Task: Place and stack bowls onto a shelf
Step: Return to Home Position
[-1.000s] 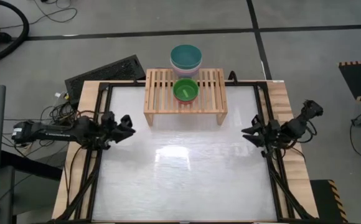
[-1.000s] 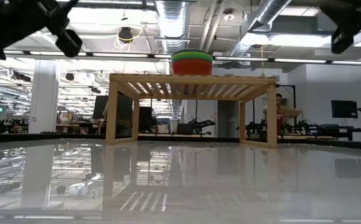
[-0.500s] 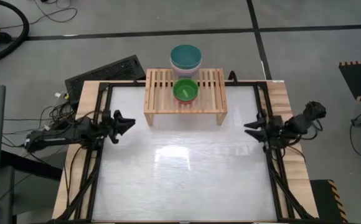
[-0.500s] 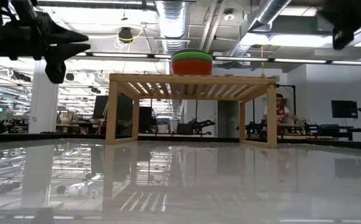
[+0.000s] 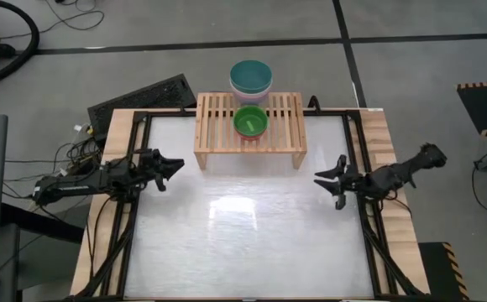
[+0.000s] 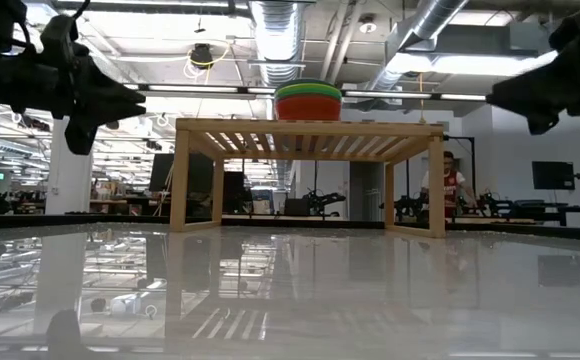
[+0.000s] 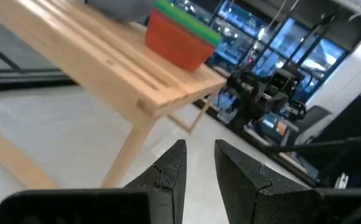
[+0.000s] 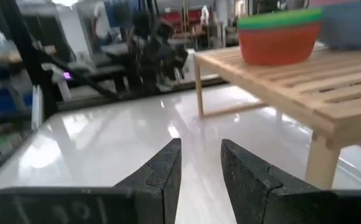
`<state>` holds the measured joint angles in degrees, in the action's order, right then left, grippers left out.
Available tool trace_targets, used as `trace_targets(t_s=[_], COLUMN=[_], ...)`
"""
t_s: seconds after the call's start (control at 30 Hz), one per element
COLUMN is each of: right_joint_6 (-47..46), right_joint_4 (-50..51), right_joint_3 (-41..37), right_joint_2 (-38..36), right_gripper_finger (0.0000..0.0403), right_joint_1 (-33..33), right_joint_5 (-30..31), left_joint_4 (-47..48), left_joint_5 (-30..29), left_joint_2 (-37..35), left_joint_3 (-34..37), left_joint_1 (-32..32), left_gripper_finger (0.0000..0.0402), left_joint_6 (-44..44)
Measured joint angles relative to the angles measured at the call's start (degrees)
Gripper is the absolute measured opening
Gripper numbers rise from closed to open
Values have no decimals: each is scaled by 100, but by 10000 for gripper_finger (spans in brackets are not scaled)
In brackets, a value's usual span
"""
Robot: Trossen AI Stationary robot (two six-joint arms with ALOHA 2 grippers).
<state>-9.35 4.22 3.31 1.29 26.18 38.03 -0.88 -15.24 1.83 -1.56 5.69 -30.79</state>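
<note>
Desk (image 5: 243, 235): glossy white top in a dark frame, mirroring the ceiling lights.
Small stack (image 6: 308, 100): stands mid-shelf. From above the lime green bowl (image 5: 250, 122) on top shows, with a red rim beneath. The low view shows the red bowl (image 6: 308, 110) at its base.
Large stack (image 5: 251, 91): at the shelf's far edge, just behind the small stack, with the dark teal bowl (image 5: 251, 74) on top and a pale rim beneath. The high view shows it whole; the wrist views catch only a grey-blue edge.
Shelf (image 5: 214, 126): light wood with a slatted top, centred at the desk's far side.
Left end effector (image 5: 175, 167): over the desk's left edge, well apart from the shelf. Its wrist view shows the fingers parted by a narrow gap, gripping nothing.
Right end effector (image 5: 323, 179): over the right edge, likewise released and gripping nothing.
Room: only the low view shows a person in red (image 6: 453, 180) past the shelf's leg.
</note>
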Motion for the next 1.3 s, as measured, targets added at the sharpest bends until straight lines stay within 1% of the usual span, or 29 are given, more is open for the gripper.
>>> trace_targets(t_s=[0.1, 0.17, 0.23, 0.3, 0.33, 0.4, 0.47, 0.57, 0.67, 0.77, 0.97, 1.17, 1.3], right_joint_6=[260, 392, 583, 500, 337, -38, -341, -393, -184, -166, -225, -266, -266], right_joint_4=[-271, -802, -1459, -1922, -1863, -1317, -793, -753, -666, -607, -603, -601, -600], right_joint_3=[-73, -184, -246, -200, -188, -224, -243, -284, -284, -286, -289, -291, -295], right_joint_2=[-82, -114, -108, -119, -117, -114, -113, -117, -115, -113, -62, -62, -62], right_gripper_finger=[139, 139, 139, 139, 139, 139, 139, 139, 139, 139, 139, 139, 139], right_joint_1=[-194, -342, -500, -665, -767, -939, -1099, -1327, -1526, -1724, -2025, -2083, -2081], right_joint_5=[-118, -396, -1145, -2014, -2268, -2570, -2607, -2693, -3094, -3352, -3297, -3272, -3271], left_joint_4=[-9, -20, -53, -56, -56, -47, -5, 63, 97, 81, 32, 32, 32], left_joint_5=[78, 192, 358, 467, 476, 474, 473, 555, 646, 516, 85, 123, 129], left_joint_2=[4, -4, 4, 2, 2, 2, 1, 0, 0, 0, 0, 0, 0], left_joint_3=[0, 0, 0, 0, 0, 0, 0, 0, 0, 0, 0, 0, 0], left_joint_1=[-6, -6, -4, -4, -4, -4, -4, -4, -6, -6, -4, -4, -4], left_gripper_finger=[69, 69, 69, 69, 69, 69, 69, 69, 69, 69, 69, 69, 69], left_joint_6=[-26, -41, -108, -118, -99, -8, 72, 101, 163, 226, 362, 721, 726])
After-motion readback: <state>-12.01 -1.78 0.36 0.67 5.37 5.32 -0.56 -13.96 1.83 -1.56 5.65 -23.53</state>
